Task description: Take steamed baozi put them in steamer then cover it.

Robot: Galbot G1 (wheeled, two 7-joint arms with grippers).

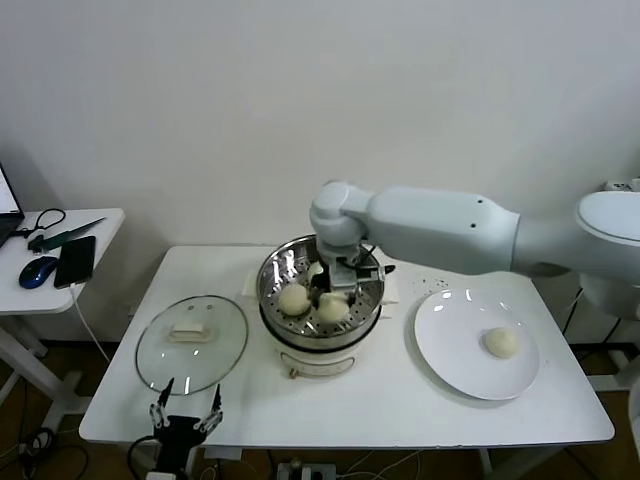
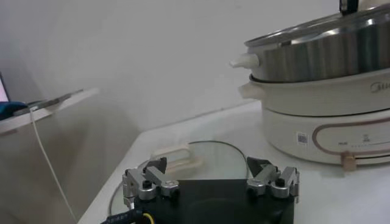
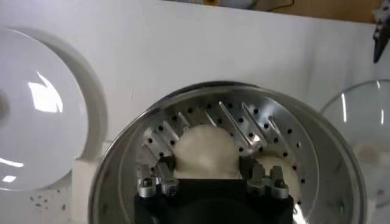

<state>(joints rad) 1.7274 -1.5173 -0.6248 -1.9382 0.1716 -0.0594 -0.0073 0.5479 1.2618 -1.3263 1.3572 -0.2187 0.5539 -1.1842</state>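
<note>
Right gripper: the black two-fingered gripper (image 1: 338, 283) on the white right arm hangs inside the round shiny stainless-steel steamer basket with its perforated floor (image 1: 275, 272). Its fingers are drawn in close on a smooth off-white dough bun (image 3: 206, 151), one on each side, touching it.
Held bun: in the right wrist view it sits between the fingertips over the perforated floor. Whether it rests on the floor or hangs just above cannot be told.
Other buns in the steamer: in the head view one round off-white bun (image 1: 293, 299) lies on the floor toward the robot's left and another (image 1: 333, 309) lies just beside it, under the gripper. The right wrist view shows a second bun (image 3: 281, 173) half hidden behind a finger.
Bun on the plate: a single off-white bun (image 1: 501, 342) lies on the flat round white plate (image 1: 450, 340), on the robot's right, well apart from the steamer.
Steamer base: the basket sits on a cream-white electric pot (image 2: 317, 122) with side handles, mid-table.
Lid: a round clear glass lid with a pale handle (image 1: 192, 342) lies flat on the white table (image 1: 400, 410), left of the steamer.
Left gripper: the left gripper (image 1: 185, 412) is parked at the near table edge just by the lid, fingers spread wide, holding nothing.
Hard to see: the right arm covers the far rim of the basket; how many buns lie beneath the gripper is unclear.
</note>
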